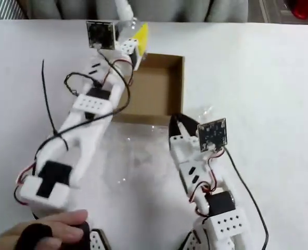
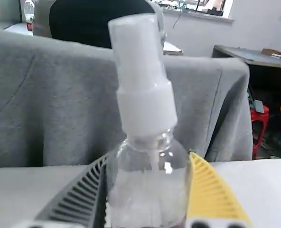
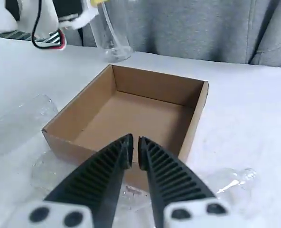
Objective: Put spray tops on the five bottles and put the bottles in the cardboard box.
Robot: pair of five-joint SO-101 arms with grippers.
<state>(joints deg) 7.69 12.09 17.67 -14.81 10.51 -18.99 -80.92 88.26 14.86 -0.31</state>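
A clear bottle [image 2: 147, 190] with a white spray top [image 2: 140, 80] stands upright between a grey and a yellow finger; my left gripper [image 2: 147, 164] is shut on it. From above, that gripper [image 1: 133, 39] holds the bottle [image 1: 127, 25] just beyond the far left corner of the cardboard box [image 1: 177, 83]. The box [image 3: 200, 114] has nothing inside. My right gripper [image 3: 135, 142] is shut on nothing, its black fingers at the box's near wall [image 1: 173, 121]. Clear topless bottles lie on the table beside the box [image 3: 17, 118] [image 3: 233, 180].
More clear bottles lie in front of the box between the two arms [image 1: 138, 151], one by the box's near right corner [image 1: 206, 112]. A grey fabric-covered chair back [image 2: 45, 104] runs along the table's far edge. The table's right side [image 1: 268, 78] is bare white.
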